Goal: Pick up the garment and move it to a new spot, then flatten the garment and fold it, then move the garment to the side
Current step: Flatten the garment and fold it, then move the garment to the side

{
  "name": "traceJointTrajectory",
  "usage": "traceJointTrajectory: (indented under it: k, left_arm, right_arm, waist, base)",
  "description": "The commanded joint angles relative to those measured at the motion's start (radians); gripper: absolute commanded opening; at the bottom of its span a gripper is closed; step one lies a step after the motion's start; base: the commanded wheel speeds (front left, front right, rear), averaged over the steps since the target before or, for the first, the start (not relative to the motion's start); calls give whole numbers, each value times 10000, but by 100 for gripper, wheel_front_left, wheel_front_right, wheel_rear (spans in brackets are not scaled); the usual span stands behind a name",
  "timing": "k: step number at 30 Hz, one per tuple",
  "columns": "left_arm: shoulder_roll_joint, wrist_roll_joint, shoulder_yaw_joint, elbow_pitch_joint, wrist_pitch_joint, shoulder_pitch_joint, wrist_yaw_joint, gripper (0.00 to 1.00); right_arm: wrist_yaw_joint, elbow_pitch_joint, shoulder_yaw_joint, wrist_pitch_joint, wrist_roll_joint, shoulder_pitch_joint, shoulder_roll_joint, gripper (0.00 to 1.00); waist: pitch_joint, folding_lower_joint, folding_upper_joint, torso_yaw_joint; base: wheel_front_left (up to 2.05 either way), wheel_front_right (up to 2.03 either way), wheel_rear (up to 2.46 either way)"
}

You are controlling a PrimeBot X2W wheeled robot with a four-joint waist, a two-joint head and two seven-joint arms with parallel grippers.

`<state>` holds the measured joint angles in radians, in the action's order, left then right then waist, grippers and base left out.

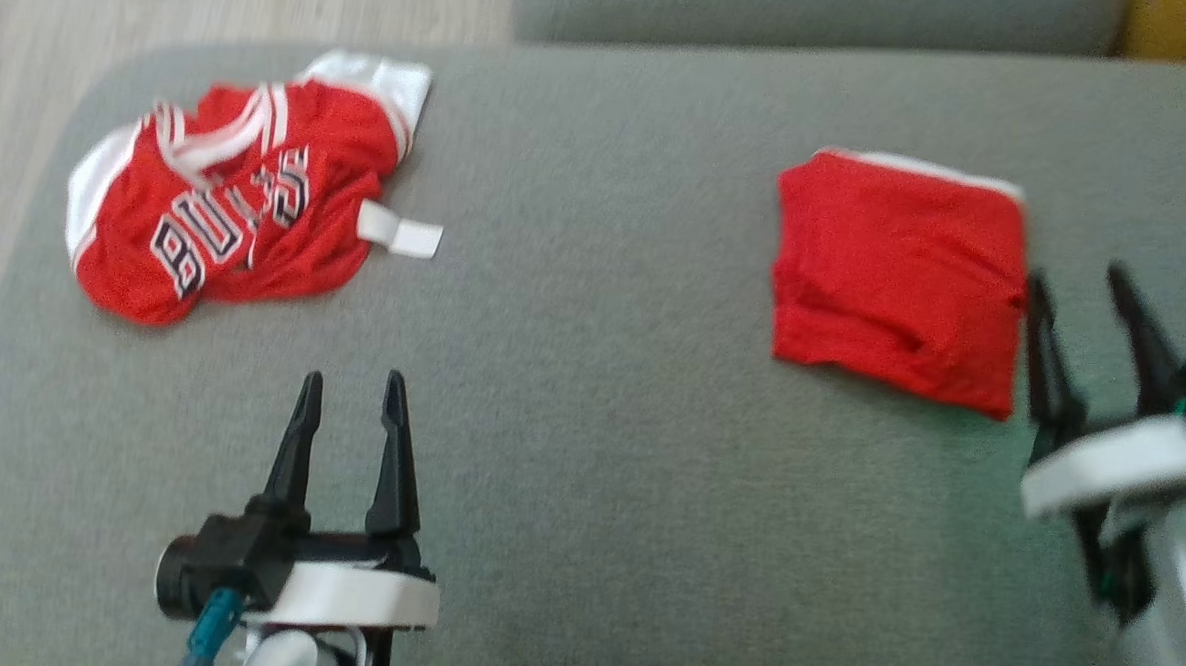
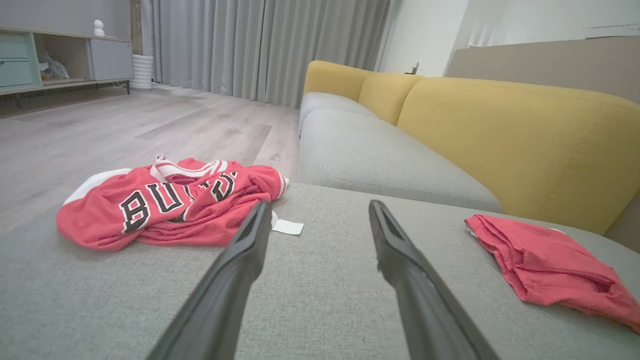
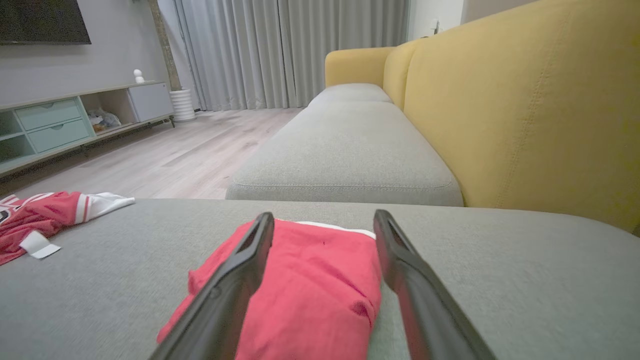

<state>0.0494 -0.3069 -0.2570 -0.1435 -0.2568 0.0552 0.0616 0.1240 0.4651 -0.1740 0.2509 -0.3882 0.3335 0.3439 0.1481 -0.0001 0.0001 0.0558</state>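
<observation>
Grey sofa seat (image 1: 588,453) is carrying two red pieces well apart: a folded red garment (image 1: 896,276) is lying flat toward the robot's right, its white-trimmed edge turned away from the robot, while a crumpled jersey (image 1: 238,207) is sprawling at the far left corner, a white tag (image 1: 402,233) trailing from it. The right gripper (image 1: 1076,277) is hovering at the folded piece's right edge, fingers spread and gripping nothing; blur is hiding whether the inner finger is touching cloth. The left gripper (image 1: 352,376) is hanging mid-seat, likewise spread and empty. The folded piece is looking finished and set aside. If the jersey is next, it is lying ahead and left of the left gripper, its length running diagonally, making the left arm clearly the nearer.
</observation>
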Motion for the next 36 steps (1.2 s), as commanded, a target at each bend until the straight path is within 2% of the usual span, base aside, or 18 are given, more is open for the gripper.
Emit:
traceJointTrajectory:
  k: [1,7,11,19,36]
  left_arm:
    - [9,166,454,277,-49,57,-49,100]
    - [9,591,697,277,-49,-895,-245,100]
    - [9,646,775,268,-49,-1395,-194,100]
    - [9,752,853,173,-49,-1826,-143,100]
    - [8,848,1058,173,-49,-1860,-256,100]
  right_arm:
    - [67,-850,178,106,613,-608,-190,100]
    - [67,-2436,1104,107,1840,-2869,-1452,100]
    - [67,-3043,1366,108,2299,-3794,-1901,100]
    - [67,-3491,1506,108,2579,-4538,-1981,100]
    - [67,-3372,1409,108,2729,-4847,-1988,100]
  waist:
    - [-875,1,-1,-476]
    - [-1683,1,-1,-649]
    - [-2007,1,-1,-666]
    - [-2261,1,-1,-553]
    - [-2143,1,-1,-515]
  base:
    - [0,0,0]
    - [0,0,0]
    - [0,0,0]
    - [0,0,0]
    - [0,0,0]
